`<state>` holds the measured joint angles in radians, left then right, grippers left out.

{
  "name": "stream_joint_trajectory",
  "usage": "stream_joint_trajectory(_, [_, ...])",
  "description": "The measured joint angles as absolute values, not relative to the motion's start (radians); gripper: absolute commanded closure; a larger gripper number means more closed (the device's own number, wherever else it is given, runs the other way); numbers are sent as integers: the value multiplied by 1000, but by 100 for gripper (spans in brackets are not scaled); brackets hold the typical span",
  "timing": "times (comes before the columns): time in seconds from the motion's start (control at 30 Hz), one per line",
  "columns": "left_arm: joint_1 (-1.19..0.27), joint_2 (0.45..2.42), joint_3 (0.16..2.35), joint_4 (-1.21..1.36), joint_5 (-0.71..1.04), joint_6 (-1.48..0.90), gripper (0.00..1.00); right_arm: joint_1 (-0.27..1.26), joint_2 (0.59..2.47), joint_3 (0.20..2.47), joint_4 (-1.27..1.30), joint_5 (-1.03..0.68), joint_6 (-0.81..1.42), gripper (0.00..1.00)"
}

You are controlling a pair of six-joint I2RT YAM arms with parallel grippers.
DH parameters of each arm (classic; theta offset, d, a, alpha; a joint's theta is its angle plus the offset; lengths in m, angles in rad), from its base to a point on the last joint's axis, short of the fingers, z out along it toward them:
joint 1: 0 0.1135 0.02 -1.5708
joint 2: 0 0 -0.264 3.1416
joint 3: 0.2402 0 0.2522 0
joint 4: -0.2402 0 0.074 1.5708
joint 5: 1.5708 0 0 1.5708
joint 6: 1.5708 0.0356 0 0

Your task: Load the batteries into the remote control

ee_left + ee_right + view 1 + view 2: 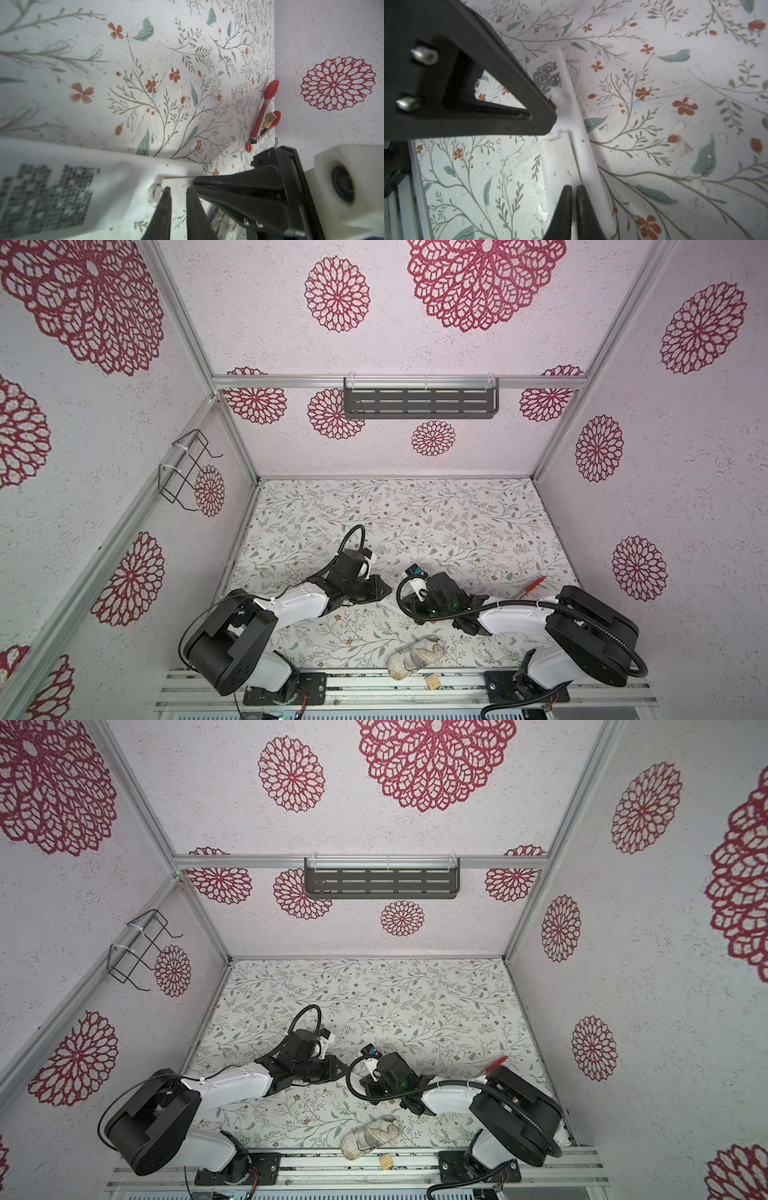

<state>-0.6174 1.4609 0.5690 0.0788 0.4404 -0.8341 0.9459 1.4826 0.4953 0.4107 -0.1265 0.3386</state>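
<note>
My left arm (291,601) and right arm (511,614) reach low and inward, meeting at mid-table. The remote control (583,149) lies back-up on the floral table (675,83) between them. My left gripper (178,190) points at the battery cover (558,158) latch end, fingers slightly parted. My right gripper (573,188) hangs over the cover, fingers pressed nearly together.
</note>
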Motion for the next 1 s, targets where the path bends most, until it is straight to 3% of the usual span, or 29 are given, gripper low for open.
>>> stream_joint_trajectory(0.3, [-617,1470,569,62,410,-834,80,955,1482,492,414,-136,334,90])
stream_joint_trajectory(0.57, [-617,1509,569,75,415,-836,93,958,1482,492,414,-131,334,90])
stream_joint_trajectory(1.0, [-618,1528,569,138,458,-844,95,960,1475,492,402,-124,334,90])
